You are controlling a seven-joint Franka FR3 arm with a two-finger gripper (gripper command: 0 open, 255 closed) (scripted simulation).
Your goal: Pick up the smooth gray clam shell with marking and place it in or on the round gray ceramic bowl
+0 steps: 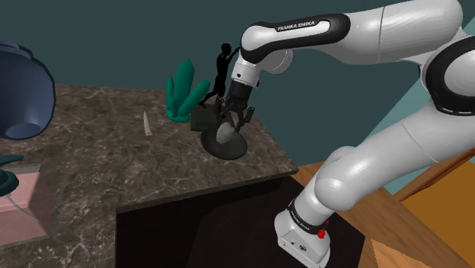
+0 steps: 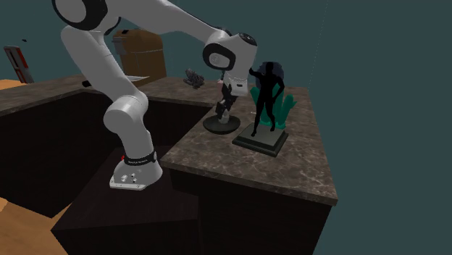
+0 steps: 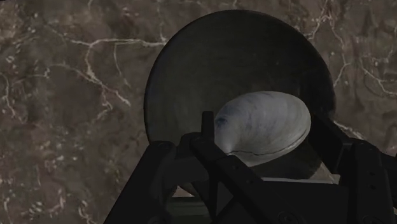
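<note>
The pale gray clam shell (image 3: pixel 264 127) with faint bluish markings sits between my gripper's (image 3: pixel 266 124) two black fingers, which are open and have let go of it. It rests in the dark round bowl (image 3: pixel 229 63), which rests on the brown marble counter. In the shoulder view the shell (image 1: pixel 226 134) is in the bowl (image 1: pixel 225 147), under the gripper (image 1: pixel 234 122). The second exterior view has the gripper (image 2: pixel 223 112) pointing down at the bowl (image 2: pixel 221 127) near the counter's edge.
A black figure statue (image 2: pixel 265 90) on a square base (image 2: pixel 259 139) stands close beside the bowl. Behind it is a green coral-like ornament (image 1: pixel 183 90). A small white spike (image 1: pixel 147 123), a blue vase (image 1: pixel 23 91) and a pink box (image 1: pixel 23 204) lie toward the shoulder view's left. The counter edge (image 1: pixel 282 164) is near the bowl.
</note>
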